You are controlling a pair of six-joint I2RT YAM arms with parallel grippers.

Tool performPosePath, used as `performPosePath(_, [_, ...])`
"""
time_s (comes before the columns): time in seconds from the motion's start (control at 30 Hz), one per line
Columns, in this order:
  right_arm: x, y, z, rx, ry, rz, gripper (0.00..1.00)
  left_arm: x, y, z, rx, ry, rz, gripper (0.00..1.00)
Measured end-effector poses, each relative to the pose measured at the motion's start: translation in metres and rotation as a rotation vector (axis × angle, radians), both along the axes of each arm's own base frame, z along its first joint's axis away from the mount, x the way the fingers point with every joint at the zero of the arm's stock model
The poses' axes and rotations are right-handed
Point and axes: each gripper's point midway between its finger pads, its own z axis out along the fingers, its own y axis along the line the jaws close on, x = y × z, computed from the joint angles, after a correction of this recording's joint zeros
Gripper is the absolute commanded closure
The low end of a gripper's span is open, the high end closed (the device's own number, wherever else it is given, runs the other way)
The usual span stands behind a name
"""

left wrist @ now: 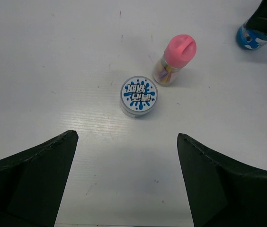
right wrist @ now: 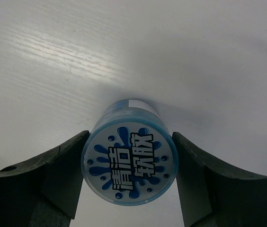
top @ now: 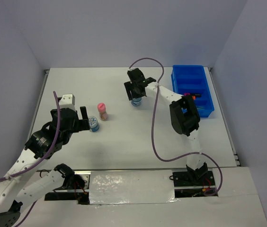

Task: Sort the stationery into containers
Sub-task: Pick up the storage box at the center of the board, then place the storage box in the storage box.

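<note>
Right tool (right wrist: 128,153) clamped on tub (right wrist: 129,165) labelled "清洁软胶"; left tool (left wrist: 126,142) apart.

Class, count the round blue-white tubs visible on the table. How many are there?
2. The near tub stands before the open left gripper, beside the pink bottle. The far tub sits clamped in the right gripper. The tray is partly hidden.

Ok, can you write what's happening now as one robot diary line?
right tool: shut on far tub | left tool: open, facing near tub | pink bottle: upright, untouched
</note>
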Motion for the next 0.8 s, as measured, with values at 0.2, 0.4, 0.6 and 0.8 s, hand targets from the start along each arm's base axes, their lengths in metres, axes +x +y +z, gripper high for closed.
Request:
performPosePath(0.2, [0.011, -0.073, 0.078, 0.06, -0.124, -0.201, 1.0, 0.0, 0.0, 0.0, -0.001, -0.001, 0.0, 0.01])
performPosePath(0.4, [0.048, -0.247, 0.171, 0.103, -0.372, -0.641, 1.0, -0.002, 0.001, 0.004, -0.011, -0.017, -0.001, 0.01])
performPosePath(0.6, [0.054, -0.316, 0.147, 0.039, -0.351, -0.809, 1.0, -0.002, -0.001, 0.006, -0.02, -0.024, -0.01, 0.01])
performPosePath(0.8, [0.063, -0.312, 0.097, 0.049, -0.248, -0.786, 1.0, -0.001, -0.004, 0.006, -0.027, -0.022, -0.023, 0.01])
